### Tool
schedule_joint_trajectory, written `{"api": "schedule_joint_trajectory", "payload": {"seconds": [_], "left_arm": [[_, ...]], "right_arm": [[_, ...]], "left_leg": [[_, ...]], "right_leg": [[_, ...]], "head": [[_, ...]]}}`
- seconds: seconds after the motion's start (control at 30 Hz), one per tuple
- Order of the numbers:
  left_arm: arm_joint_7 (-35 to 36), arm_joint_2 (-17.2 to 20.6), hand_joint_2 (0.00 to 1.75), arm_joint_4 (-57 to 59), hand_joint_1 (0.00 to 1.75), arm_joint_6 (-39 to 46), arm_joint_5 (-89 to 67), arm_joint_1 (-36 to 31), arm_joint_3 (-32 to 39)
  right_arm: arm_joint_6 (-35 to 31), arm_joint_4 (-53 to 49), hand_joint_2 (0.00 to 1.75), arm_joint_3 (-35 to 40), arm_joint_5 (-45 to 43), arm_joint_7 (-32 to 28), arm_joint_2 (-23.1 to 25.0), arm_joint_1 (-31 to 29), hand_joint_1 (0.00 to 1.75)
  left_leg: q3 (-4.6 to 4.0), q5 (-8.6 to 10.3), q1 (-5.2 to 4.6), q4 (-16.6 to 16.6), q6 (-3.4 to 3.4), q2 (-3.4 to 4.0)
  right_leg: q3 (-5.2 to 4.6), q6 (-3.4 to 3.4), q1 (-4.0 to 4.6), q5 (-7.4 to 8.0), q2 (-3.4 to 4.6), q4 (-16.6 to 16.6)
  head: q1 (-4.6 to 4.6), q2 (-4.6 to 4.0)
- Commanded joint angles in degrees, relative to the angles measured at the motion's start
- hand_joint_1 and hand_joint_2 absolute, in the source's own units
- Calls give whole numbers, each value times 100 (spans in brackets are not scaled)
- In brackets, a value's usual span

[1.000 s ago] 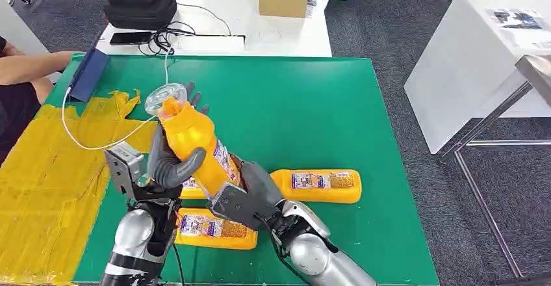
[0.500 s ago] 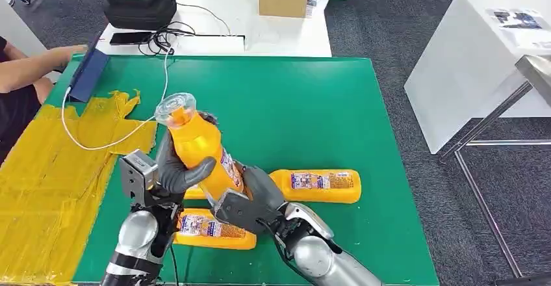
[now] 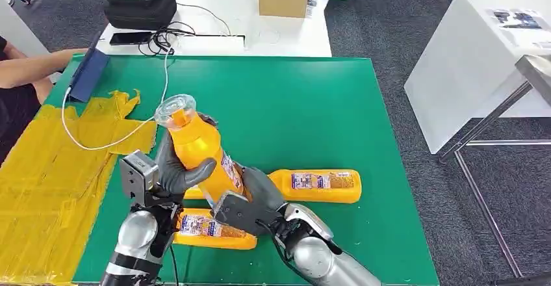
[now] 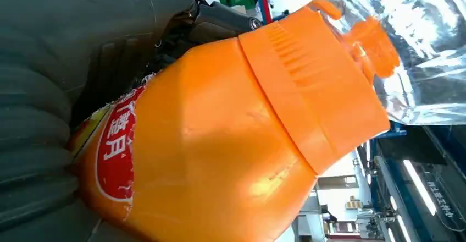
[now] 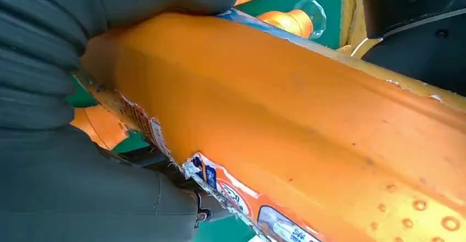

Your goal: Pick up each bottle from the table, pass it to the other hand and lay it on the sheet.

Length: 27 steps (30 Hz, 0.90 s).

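Both hands are on the same bottle (image 3: 198, 153) right now. Left hand (image 3: 174, 169) is wrapped round its upper body, right hand (image 3: 250, 201) grips the bottom end, so it's tilted up off the green table (image 3: 312, 110), clear cap pointing away. Three more bottles lie flat underneath, one (image 3: 318, 186) just right, one (image 3: 211, 229) nearer, one mostly hidden behind the held bottle and hands. Yellow sheet (image 3: 45, 169) is off to the left.

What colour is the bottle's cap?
The cap is orange under clear wrap, clearest in the left wrist view.
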Motion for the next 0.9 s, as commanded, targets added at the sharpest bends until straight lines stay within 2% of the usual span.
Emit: {"api": "schedule_joint_trajectory", "payload": {"seconds": [0.03,0.13,0.2,0.3,0.4,0.53,0.57,0.6,0.7,0.77,0.8,0.9], "left_arm": [[94,303,175,253,175,749,-1086,-264,-131],[292,580,175,29,175,2385,-3138,-497,-138],[563,779,175,234,175,3098,-4434,-761,-79],[1070,1191,175,1343,175,3885,-6336,-1239,-36],[1332,1518,175,2620,175,4510,-7202,-1562,59],[1708,1882,175,3815,175,4737,-7938,-1940,148],[1809,2004,175,3936,175,4687,-7938,-2018,-31],[2145,2281,175,4172,175,4557,-7938,-2166,-597],[2137,2330,175,4525,175,4616,-7938,-2270,-637],[2156,2381,175,4921,175,4198,-7938,-2418,-926],[2271,2444,175,5198,175,4056,-7938,-2519,-1264],[2296,2346,175,5810,175,3969,-7937,-2719,-1361]], "right_arm": [[-445,-383,175,601,666,-70,-104,150,2],[-558,-554,175,313,712,61,-193,209,0],[-444,-548,175,69,499,22,-241,238,0],[-281,-369,175,-74,282,-71,-319,197,0],[-233,-293,175,-11,249,-139,-350,180,0],[-170,-259,175,236,176,-100,-336,-43,0],[-156,-251,175,266,156,-70,-334,-79,0],[-114,-210,175,311,126,-37,-335,-137,0],[-92,-106,175,362,113,-30,-347,-198,0],[-25,17,175,466,169,11,-402,-289,0],[96,209,175,592,300,140,-434,-452,0],[266,732,175,747,362,271,-369,-793,0]], "left_leg": [[27,-6,-1,-11,8,-13],[3,-1,-1,0,6,-14],[10,-4,1,0,8,-12],[20,4,-1,-9,7,-20],[37,9,-2,-22,8,-32],[36,4,0,-16,9,16],[42,3,1,-16,11,23],[31,4,2,-9,8,16],[29,7,3,-9,5,-1],[30,6,5,-7,5,4],[21,7,2,-6,3,6],[35,6,5,-9,8,0]], "right_leg": [[24,2,-2,-6,0,-7],[3,2,-1,-3,-6,2],[8,2,1,-4,-2,2],[16,1,-1,-2,-11,-3],[33,1,-4,-1,-19,-13],[23,1,-3,5,19,-5],[25,1,-2,6,25,-4],[17,0,0,2,19,3],[18,2,1,-1,7,1],[19,2,4,0,12,0],[11,2,2,0,10,4],[28,5,4,2,12,-4]], "head": [[0,0],[2,0],[0,0],[2,0],[-2,0],[0,0],[2,0],[0,0],[0,0],[0,0],[2,0],[2,0]]}}
